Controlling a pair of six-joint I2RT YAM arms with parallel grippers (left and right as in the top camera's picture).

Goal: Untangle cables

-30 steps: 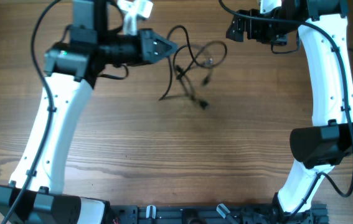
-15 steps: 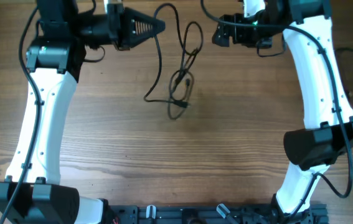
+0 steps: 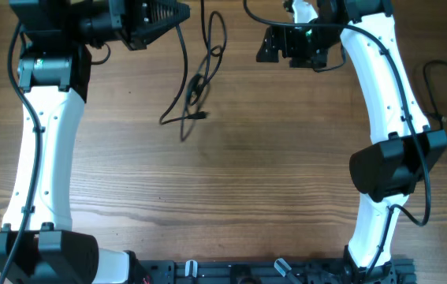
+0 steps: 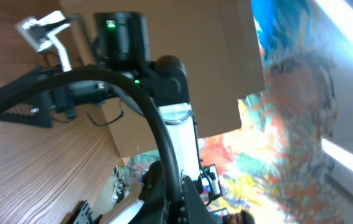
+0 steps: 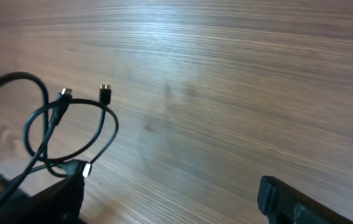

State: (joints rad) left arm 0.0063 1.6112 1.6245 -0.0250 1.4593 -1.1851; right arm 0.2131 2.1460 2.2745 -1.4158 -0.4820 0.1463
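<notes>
The cables (image 3: 198, 79) are thin black cords in a tangled bundle at the far middle of the table. My left gripper (image 3: 177, 14) is shut on one cord at the top, and the loops trail down from it to a loose tail (image 3: 168, 118). In the left wrist view that cord (image 4: 126, 87) runs into the shut left gripper (image 4: 177, 202). My right gripper (image 3: 264, 46) stands open just right of the bundle, apart from it. The right wrist view shows the looped cables (image 5: 70, 134) with small plugs (image 5: 106, 88) left of the open right gripper (image 5: 170, 186), nothing between its fingers (image 5: 288, 199).
Wooden table (image 3: 247, 181). A thicker black robot wire (image 3: 436, 75) loops at the right edge. A black rail (image 3: 270, 272) runs along the near edge between the arm bases. Cardboard (image 4: 213, 56) stands beyond the table in the left wrist view.
My left gripper has moved up and to the left, dragging the cable bundle with it and stretching it out. My right gripper has shifted left after it, jaws slightly narrower.
</notes>
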